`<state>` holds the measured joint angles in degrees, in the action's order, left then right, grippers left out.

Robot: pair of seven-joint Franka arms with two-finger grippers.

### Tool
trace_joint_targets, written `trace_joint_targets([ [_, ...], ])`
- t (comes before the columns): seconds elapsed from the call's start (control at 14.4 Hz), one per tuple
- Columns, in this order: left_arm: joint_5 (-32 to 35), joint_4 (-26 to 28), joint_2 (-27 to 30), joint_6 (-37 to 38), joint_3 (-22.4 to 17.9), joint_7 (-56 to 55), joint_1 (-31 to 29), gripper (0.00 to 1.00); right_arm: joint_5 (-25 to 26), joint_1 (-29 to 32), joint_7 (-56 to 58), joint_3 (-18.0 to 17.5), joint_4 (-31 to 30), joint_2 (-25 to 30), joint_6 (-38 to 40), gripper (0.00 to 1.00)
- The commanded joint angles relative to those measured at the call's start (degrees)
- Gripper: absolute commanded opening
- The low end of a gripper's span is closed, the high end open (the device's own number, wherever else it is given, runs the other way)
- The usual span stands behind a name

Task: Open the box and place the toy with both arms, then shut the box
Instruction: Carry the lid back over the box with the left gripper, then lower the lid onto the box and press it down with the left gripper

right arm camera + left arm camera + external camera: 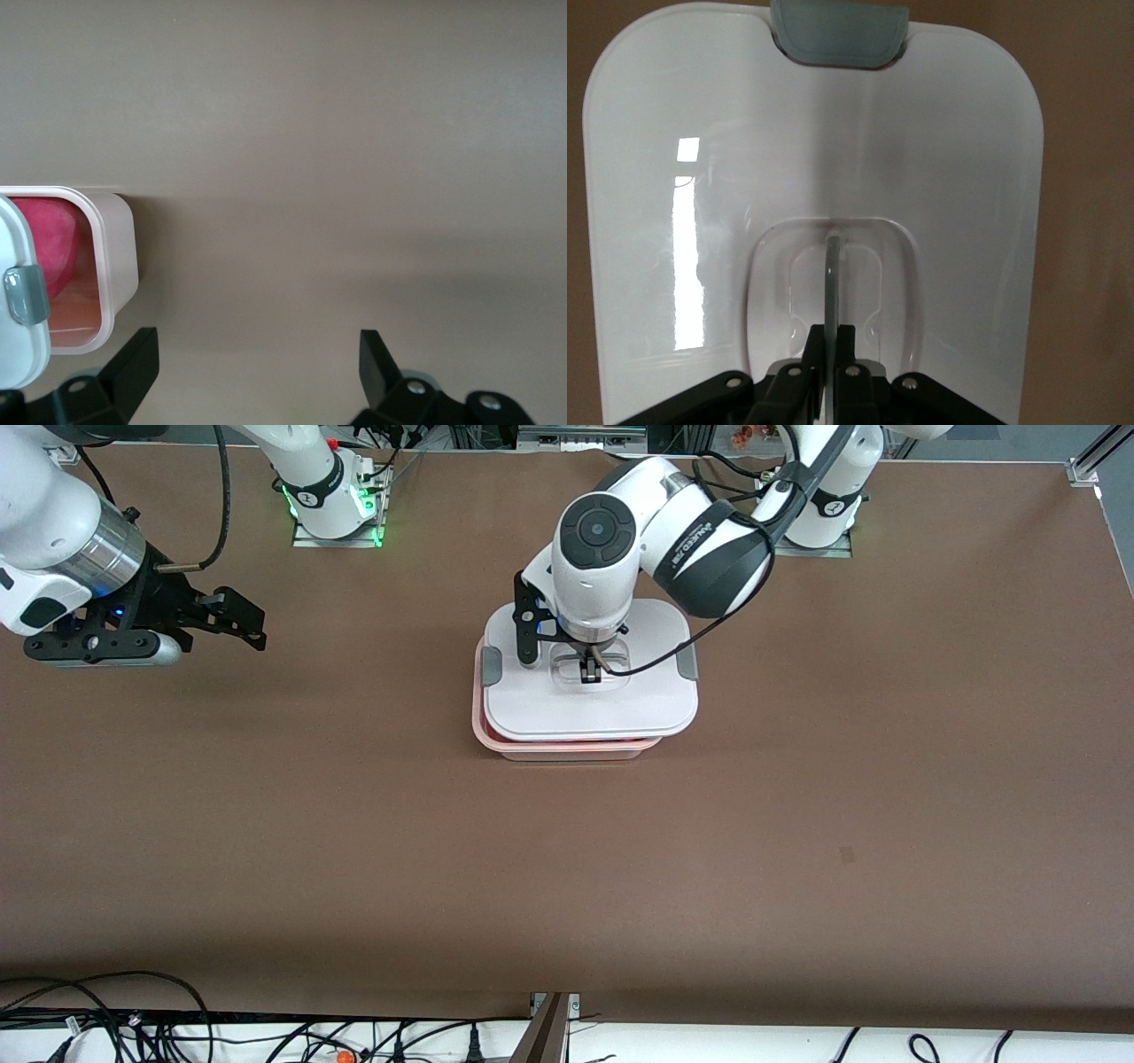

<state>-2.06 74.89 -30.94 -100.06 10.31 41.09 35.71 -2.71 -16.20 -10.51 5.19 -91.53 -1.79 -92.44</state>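
Observation:
The box's pale pink tub [567, 747] sits mid-table. Its white lid [532, 708] lies over it, shifted a little toward the left arm's end, so the tub's rim shows at the right arm's end. My left gripper [590, 669] is shut on the lid's thin centre handle [833, 274], with a finger on each side of it [831, 341]. The hot-pink toy [49, 239] lies inside the tub [115, 257], visible under the lid's edge [13, 354]. My right gripper [257, 354] waits open over bare table toward the right arm's end [252, 624], holding nothing.
Grey clips [687, 662] sit at the lid's two short ends [839, 35]. Brown table [567, 868] surrounds the box. Cables [133, 1019] run along the table's edge nearest the front camera.

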Motion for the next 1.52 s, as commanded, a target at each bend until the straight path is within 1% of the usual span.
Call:
trace_joint_targets([
  [0.0, 1.1, -0.5, -1.3, -1.8, -0.8, 1.7, 1.7, 0.00, 1.5, 1.0, 0.5, -1.1, -0.9, 1.3, 0.1, 1.00],
  [0.35, 1.5, -0.5, -3.7, -3.1, -0.8, 1.5, 2.6, 0.00, 2.1, 1.1, 0.7, -0.8, -0.8, 1.4, 0.5, 1.00],
  [0.48, 2.1, -0.7, -4.6, -3.2, -0.8, 1.5, 2.6, 0.00, 2.0, 1.1, 2.3, 0.1, -0.9, 1.6, 0.6, 1.00],
  [0.62, 2.1, -0.7, -5.2, -4.9, -0.8, 1.1, 2.6, 0.00, 1.9, 1.1, 2.6, 0.3, -0.9, 1.6, 0.5, 1.00],
  [1.45, 1.6, -1.3, -7.9, -5.9, -0.8, -0.5, 2.6, 0.00, 1.0, 1.1, 2.7, 0.3, -1.1, 2.3, 0.6, 1.00],
])
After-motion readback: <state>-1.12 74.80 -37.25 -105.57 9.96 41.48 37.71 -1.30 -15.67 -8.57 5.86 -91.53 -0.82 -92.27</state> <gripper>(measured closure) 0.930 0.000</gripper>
